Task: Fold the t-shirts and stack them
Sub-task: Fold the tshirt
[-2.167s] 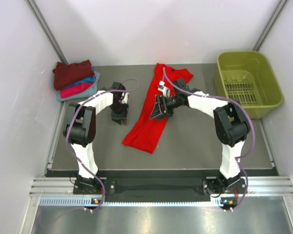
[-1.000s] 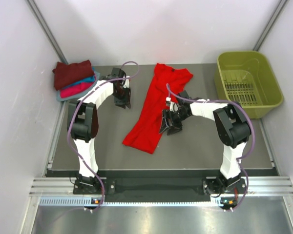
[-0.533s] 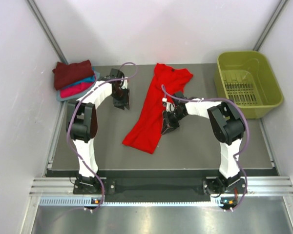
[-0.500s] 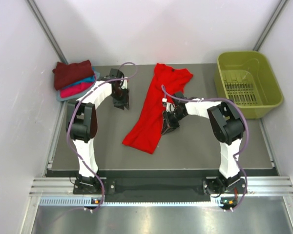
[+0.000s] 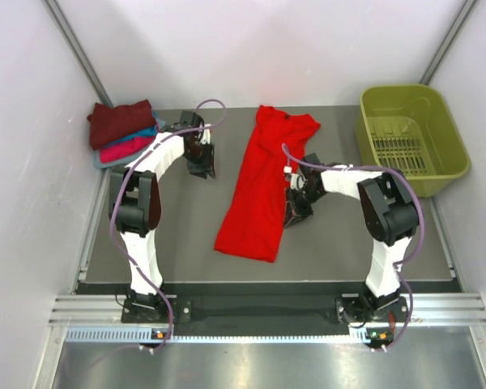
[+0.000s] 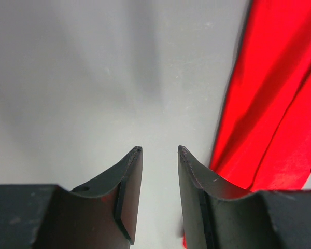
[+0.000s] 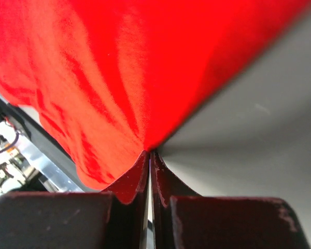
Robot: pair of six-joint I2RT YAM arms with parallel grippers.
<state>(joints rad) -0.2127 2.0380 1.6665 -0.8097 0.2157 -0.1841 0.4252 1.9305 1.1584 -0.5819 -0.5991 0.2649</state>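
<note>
Jaws on our right are shut on the right edge of the red t-shirt (image 5: 257,190) lying mid-bench (image 5: 178,239), left jaws part-open and empty beside it; we judge straightening begins, next dragging that edge further rightward.

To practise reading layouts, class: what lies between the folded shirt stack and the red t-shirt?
The left gripper stands there, above the grey table, between the folded stack and the red t-shirt; the top view shows it.
</note>
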